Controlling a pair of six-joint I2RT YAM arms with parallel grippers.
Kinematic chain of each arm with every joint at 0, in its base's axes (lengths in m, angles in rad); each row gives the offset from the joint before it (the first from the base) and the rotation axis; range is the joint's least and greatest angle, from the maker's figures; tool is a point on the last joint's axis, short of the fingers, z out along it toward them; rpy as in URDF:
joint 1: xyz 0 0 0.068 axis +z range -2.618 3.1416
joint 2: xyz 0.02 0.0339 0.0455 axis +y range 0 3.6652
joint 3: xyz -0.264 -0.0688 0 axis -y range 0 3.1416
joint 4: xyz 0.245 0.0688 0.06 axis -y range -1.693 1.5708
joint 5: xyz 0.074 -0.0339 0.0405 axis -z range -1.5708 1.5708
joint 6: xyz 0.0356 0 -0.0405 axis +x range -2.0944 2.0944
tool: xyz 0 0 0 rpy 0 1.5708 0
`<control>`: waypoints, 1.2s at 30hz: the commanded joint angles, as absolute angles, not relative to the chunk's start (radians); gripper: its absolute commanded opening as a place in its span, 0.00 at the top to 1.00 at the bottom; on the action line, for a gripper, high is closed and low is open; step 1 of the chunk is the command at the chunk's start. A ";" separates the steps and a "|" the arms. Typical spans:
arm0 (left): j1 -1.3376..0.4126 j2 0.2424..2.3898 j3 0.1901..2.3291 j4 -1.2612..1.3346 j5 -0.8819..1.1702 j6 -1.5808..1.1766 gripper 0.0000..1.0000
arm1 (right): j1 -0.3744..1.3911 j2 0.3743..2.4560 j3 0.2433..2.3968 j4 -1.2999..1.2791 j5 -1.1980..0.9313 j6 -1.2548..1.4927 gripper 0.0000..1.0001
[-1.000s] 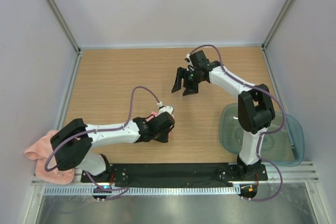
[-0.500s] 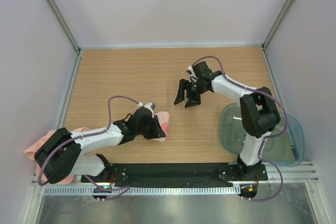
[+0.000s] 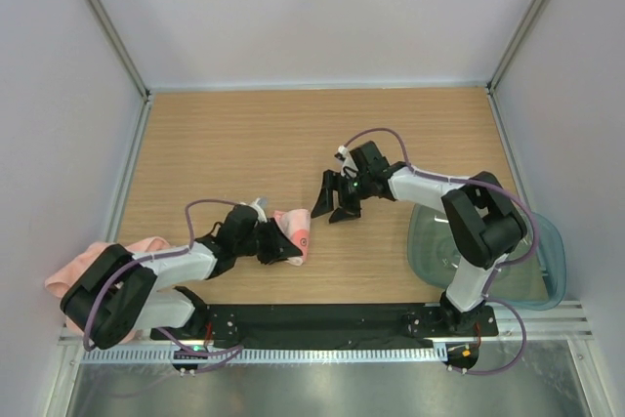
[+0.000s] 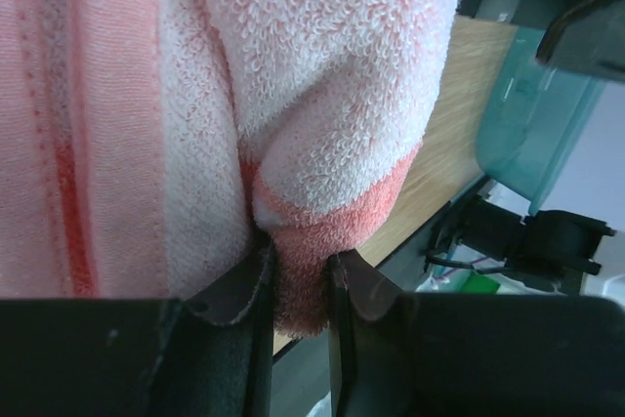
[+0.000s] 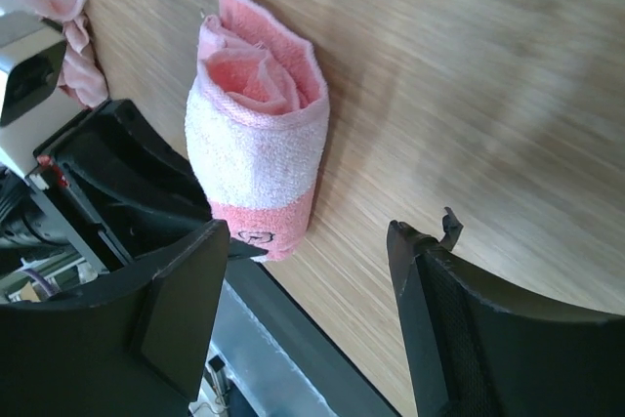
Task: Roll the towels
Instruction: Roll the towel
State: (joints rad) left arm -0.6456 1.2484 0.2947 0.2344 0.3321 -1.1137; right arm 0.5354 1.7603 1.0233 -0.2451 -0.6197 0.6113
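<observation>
Between the fingers of the left gripper (image 4: 298, 275), the rolled towel (image 5: 259, 158) is being pinched by its pink-striped end, the jaws closed tight on a fold of terry. The roll is lying on the table (image 3: 225, 144) just ahead of that gripper, its spiral end pointing away from the wrist. The right gripper (image 3: 332, 202) is hovering just beyond the roll's far side with its jaws spread wide and holding nothing.

The step in hand is probably securing the finished roll so it can be passed on. To do that well, the left pinch should be holding the loose outer edge down while the right gripper is coming down astride the thick white middle, not the end. Letting go too early is likely to let the soft cloth spring open.

Behind the left arm, more pink towels (image 3: 78, 285) are waiting in a heap, and a teal bin (image 3: 547, 251) is sitting well off behind the right gripper.
</observation>
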 commanded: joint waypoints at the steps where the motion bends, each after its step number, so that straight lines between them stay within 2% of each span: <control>1: -0.594 1.301 0.241 0.248 0.409 -1.141 1.00 | 0.571 1.742 0.993 -0.078 -0.652 0.664 0.28; 13: -0.519 1.474 0.195 0.434 0.525 -1.169 1.00 | 0.637 1.871 0.963 0.115 -0.647 0.713 0.32; 22: -0.482 1.522 0.207 0.450 0.554 -1.141 1.00 | 0.686 1.927 0.914 0.227 -0.650 0.739 0.42; 28: -0.469 1.522 0.224 0.413 0.548 -1.102 0.99 | 0.692 1.934 0.885 0.321 -0.669 0.793 0.64; 31: -0.469 1.476 0.248 0.313 0.508 -1.069 0.91 | 0.692 1.918 0.888 0.295 -0.640 0.792 0.77; 34: -0.471 1.395 0.294 0.151 0.447 -0.999 0.82 | 0.692 1.890 0.896 0.232 -0.592 0.787 0.80; 36: -0.469 1.355 0.333 0.037 0.423 -0.953 0.69 | 0.693 1.881 0.917 0.166 -0.563 0.781 0.81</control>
